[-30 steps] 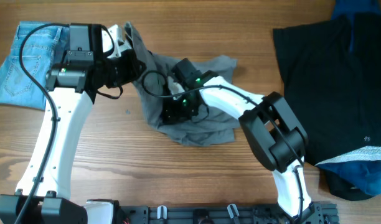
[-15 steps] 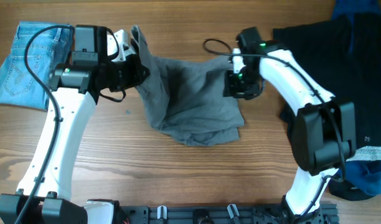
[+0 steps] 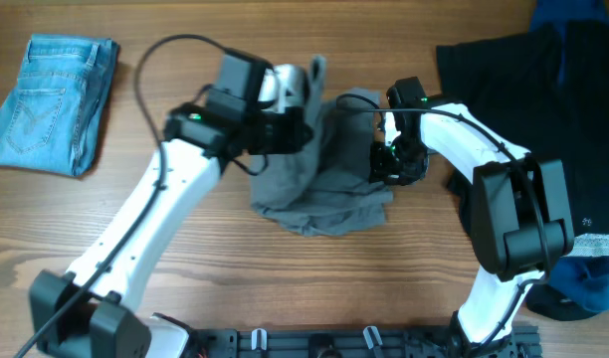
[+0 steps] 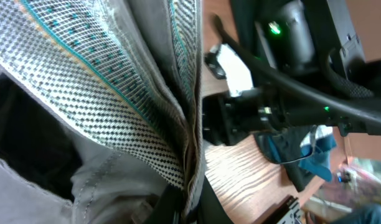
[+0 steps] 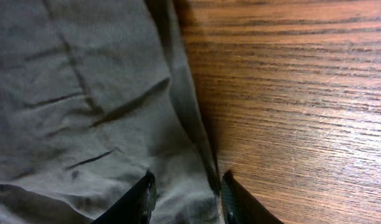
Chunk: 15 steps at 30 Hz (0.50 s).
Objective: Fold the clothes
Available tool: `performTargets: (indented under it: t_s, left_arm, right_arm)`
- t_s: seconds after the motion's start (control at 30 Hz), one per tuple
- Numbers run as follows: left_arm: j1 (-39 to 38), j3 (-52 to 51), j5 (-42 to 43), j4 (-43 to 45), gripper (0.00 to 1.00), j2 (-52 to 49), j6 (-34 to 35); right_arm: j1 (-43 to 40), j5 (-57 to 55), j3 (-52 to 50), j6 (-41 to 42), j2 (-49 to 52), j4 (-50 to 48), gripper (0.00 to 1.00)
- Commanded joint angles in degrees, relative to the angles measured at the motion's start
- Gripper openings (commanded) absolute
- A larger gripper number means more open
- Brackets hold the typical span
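Observation:
A crumpled grey garment [image 3: 329, 194] lies at the table's middle. My left gripper [image 3: 303, 127] is shut on its upper left edge and holds that part raised. In the left wrist view the grey cloth with its dotted mesh lining [image 4: 116, 93] is pinched between the jaws [image 4: 185, 208]. My right gripper [image 3: 389, 167] is low at the garment's right edge. In the right wrist view its fingers [image 5: 185, 193] stand apart astride the hem [image 5: 178, 93], which lies flat on the wood.
Folded blue jeans [image 3: 56, 99] lie at the far left. A large black garment [image 3: 533, 129] covers the right side, with blue cloth at the top right [image 3: 573, 15] and bottom right [image 3: 583, 288]. Bare wood [image 5: 302, 93] lies right of the grey hem.
My left arm has carried the held edge rightward toward the middle. My right gripper moved to the right, staying low, to the garment's right edge.

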State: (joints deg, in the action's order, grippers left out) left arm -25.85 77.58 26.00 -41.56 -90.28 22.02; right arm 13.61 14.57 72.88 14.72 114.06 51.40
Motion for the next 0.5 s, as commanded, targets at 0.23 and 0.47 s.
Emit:
performTargets:
  t_s: [0.23,0.47]
  left_arm:
    - [-8.72,0.81,-1.46,6.16,0.41,-6.51,5.4]
    - [-1.77,0.83,-4.59,8.83,0.44,-5.84,3.43]
  right_arm:
    - [0.33,0.46,-1.86,0.5,0.76,2.16,0.48]
    - [-3.67,-9.94,4.44,4.85,-5.75,9.27,0.51]
